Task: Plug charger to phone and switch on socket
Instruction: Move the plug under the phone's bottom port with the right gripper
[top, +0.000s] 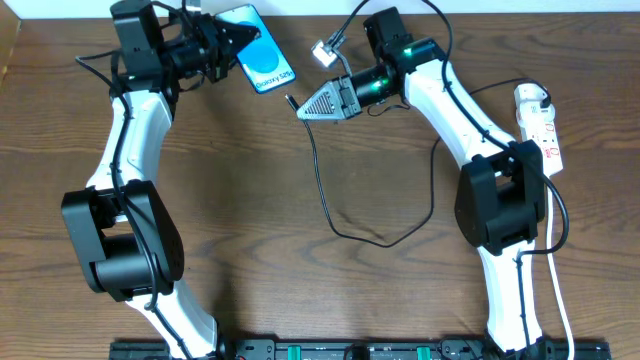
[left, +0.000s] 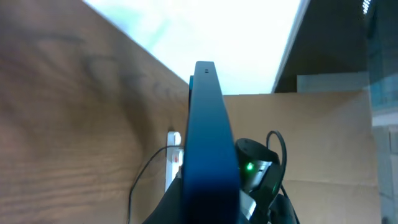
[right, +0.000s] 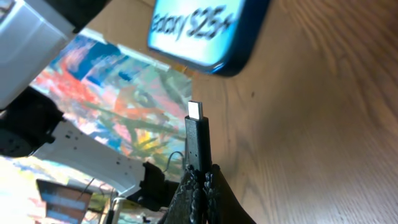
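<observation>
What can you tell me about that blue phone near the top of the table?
The phone is a slim rectangular smartphone with a dark frame and rounded corners. Its bright blue screen shows dark "Galaxy S25+" text. The left end effector grips it, holding it near the far edge of the table. The charger's connector tip points toward its free end, not touching.

White arms, black joints, seemingly green wrist light

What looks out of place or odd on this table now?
Nothing is spilled or broken. Only the phone is askew: the left fingers grip it at an angle near the table's far edge. The charger tip, in the right fingers, is not yet plugged in.
</observation>
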